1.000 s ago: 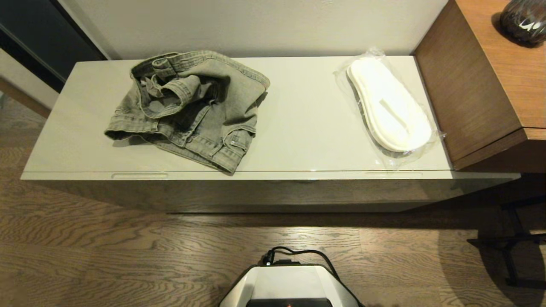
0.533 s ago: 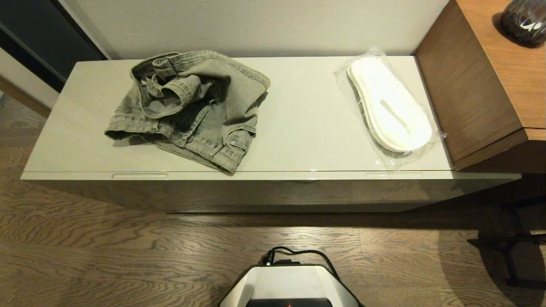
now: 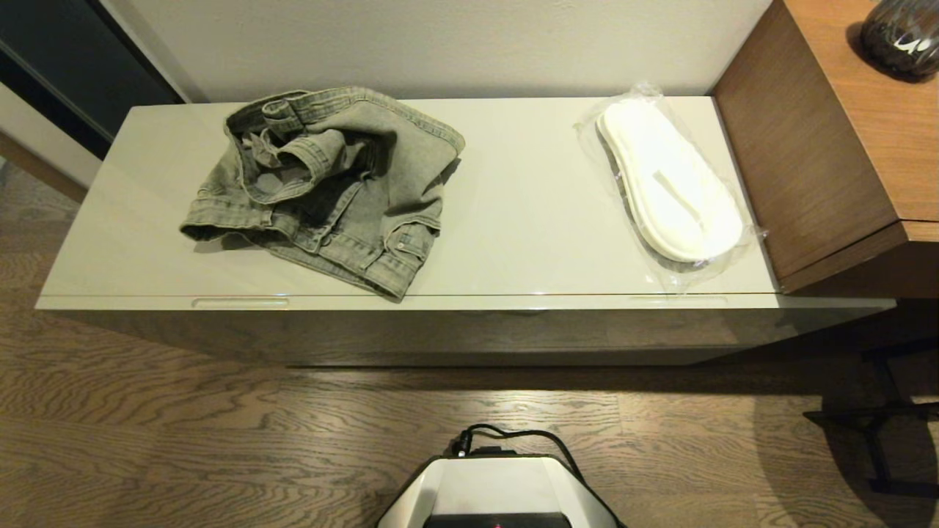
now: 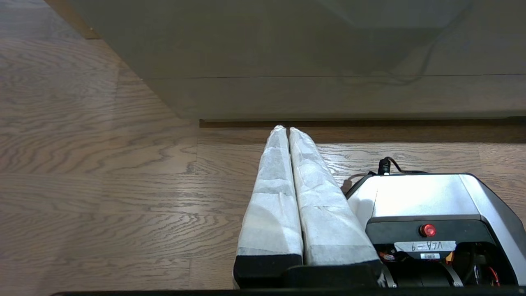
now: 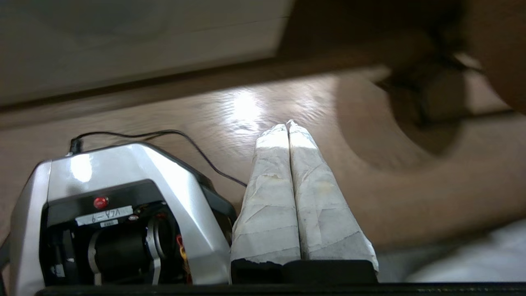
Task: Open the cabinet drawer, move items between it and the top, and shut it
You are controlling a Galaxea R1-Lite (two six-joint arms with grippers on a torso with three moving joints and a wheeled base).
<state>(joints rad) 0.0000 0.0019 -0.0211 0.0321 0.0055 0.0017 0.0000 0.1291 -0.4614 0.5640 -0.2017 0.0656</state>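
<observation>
The drawer (image 3: 469,301) is shut, its cream front flush under the top (image 3: 513,220), with one finger recess (image 3: 240,302) toward the left end and the other (image 3: 676,298) toward the right. On the top lie both items: the denim garment (image 3: 323,187), crumpled on the left half with one corner reaching the front edge, and the wrapped slippers (image 3: 667,183) on the right half, lying aslant, with the plastic close to the brown desk (image 3: 866,125) that stands against the cabinet's right end. The two are well apart, with bare top between them. A dark rounded object (image 3: 901,33) sits on the desk at the far right. Neither arm shows in the head view; only the robot's base (image 3: 499,488) shows at the lower edge, on the wood floor (image 3: 183,440). In the left wrist view the left gripper (image 4: 286,130) hangs low over the floor beside the base, its fingers (image 4: 273,197) pressed together and empty, the tips pointing toward the foot of the cabinet front (image 4: 312,61), not touching it. In the right wrist view the right gripper (image 5: 287,125) is likewise low beside the base, its fingers (image 5: 316,205) pressed together with nothing between them; the cabinet's lower edge is ahead, and that view is blurred. Both pairs of fingers are down near the floor, well below and apart from the drawer's recesses and the items on the top.
</observation>
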